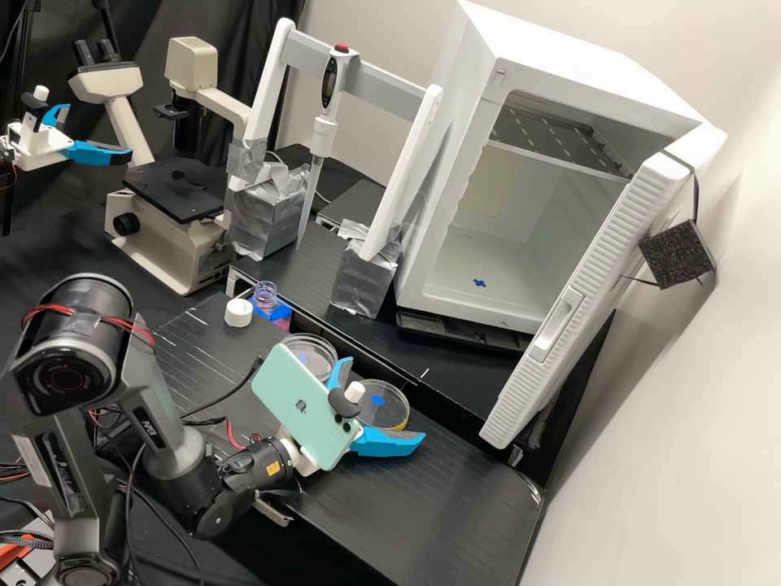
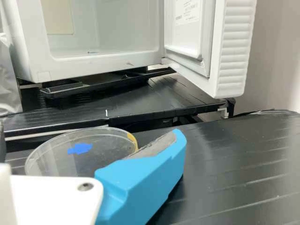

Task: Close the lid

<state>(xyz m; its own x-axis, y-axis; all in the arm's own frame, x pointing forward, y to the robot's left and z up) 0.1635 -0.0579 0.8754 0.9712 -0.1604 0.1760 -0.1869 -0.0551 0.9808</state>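
The black table (image 1: 423, 513) spreads under most of this, a low front part with a raised back part (image 1: 447, 382) along its far edge. On the back part, toward its right end, stands a big white cabinet (image 1: 464, 203), its ribbed door (image 1: 602, 277) swung open toward the table's right edge. Left of the cabinet, a white and grey stand (image 1: 390, 85) rests its feet in two tape-wrapped blocks. A cream microscope (image 1: 167, 240) stands off past the table's far left corner. Upright from the stand's crossbar hangs a pipette (image 1: 324, 130), tip down.

The hand (image 1: 385, 400) is over the front part, near its far edge; it is released, its two blue fingers spread wide. A mint-green phone (image 1: 297, 403) sits behind them, fixed to the arm. The right clear dish (image 1: 396, 393), yellow along part of its rim, lies by the far edge of the front part, between the fingers as seen from above; whether they touch it I cannot tell. The left clear dish (image 1: 319, 348) lies near it along the same edge, partly behind the phone. Which of the two is the lid I cannot make out. Near the front part's far left corner stands an uncapped bottle (image 1: 265, 295), with a white cap (image 1: 238, 312) just beside it. Smallest is a blue mark (image 1: 377, 400) on the right clear dish
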